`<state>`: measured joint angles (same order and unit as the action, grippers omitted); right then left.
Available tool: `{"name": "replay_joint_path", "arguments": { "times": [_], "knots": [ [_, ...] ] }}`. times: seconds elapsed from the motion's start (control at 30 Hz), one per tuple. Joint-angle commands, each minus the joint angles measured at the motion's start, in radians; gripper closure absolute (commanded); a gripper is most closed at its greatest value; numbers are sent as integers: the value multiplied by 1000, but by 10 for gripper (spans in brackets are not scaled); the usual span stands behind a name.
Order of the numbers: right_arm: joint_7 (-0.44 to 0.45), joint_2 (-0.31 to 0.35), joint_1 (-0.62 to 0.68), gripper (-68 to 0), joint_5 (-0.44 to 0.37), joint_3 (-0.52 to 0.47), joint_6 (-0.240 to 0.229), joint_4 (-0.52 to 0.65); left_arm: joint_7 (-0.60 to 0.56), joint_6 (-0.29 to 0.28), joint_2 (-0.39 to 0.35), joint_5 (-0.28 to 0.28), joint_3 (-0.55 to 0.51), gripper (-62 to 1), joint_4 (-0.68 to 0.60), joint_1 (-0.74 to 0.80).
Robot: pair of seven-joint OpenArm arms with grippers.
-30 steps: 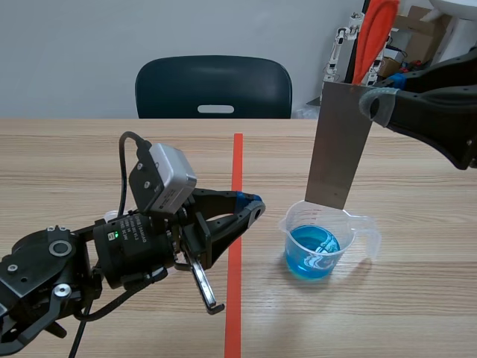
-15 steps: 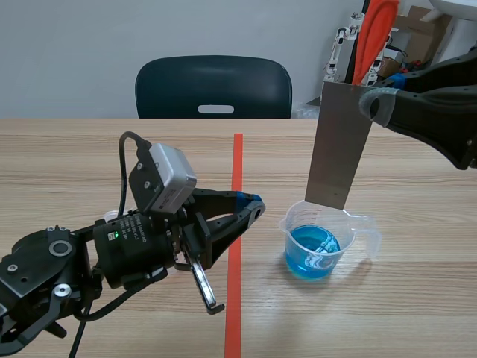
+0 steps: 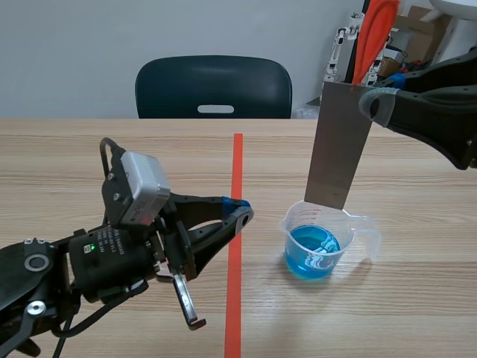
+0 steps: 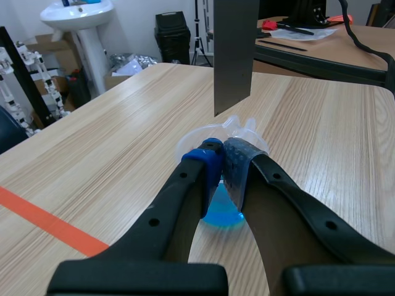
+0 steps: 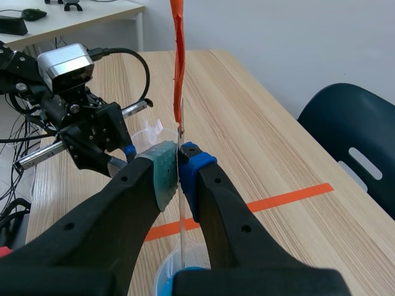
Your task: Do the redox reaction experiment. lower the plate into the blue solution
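Note:
A clear plastic beaker (image 3: 322, 242) with blue solution (image 3: 313, 251) stands on the table right of the red tape line. A grey metal plate (image 3: 339, 145) hangs upright above it, its lower edge just over the beaker's far rim, not in the liquid. My right gripper (image 3: 376, 104) is shut on the plate's top corner; in the right wrist view the plate (image 5: 180, 185) shows edge-on between the pads. My left gripper (image 3: 240, 207) is shut on nothing, left of the beaker (image 4: 223, 139), which lies just ahead of its tips (image 4: 222, 161). The plate (image 4: 233, 55) hangs beyond.
A dark blue chair (image 3: 214, 87) stands behind the table's far edge. Cluttered equipment sits at the back right, and an orange object (image 3: 373, 33) is fixed to the top of the plate. The red tape line (image 3: 236, 224) runs down the middle of the wooden table (image 3: 89, 164).
My left arm has pulled back to the left and slightly toward the robot. The right gripper, the plate and the beaker have stayed where they were.

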<state>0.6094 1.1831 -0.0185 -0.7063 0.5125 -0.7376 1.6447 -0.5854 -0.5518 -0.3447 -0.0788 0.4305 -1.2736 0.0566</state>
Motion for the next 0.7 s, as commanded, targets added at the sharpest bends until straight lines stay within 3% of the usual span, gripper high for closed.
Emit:
{"name": "replay_joint_path", "arguments": {
  "times": [0.0, 0.37, 0.67],
  "knots": [
    [25, 8, -9, -6, -19, -8, -8, 7, -21, 2, -12, 14, -26, -41, -53, 31],
    [25, -18, -9, -6, -10, -8, -8, -39, -33, 2, -72, 14, -148, -41, -191, 236],
    [24, -63, -9, -6, 29, -8, -8, -94, -175, 3, -77, 14, -292, -43, -255, 451]
  ]
}}
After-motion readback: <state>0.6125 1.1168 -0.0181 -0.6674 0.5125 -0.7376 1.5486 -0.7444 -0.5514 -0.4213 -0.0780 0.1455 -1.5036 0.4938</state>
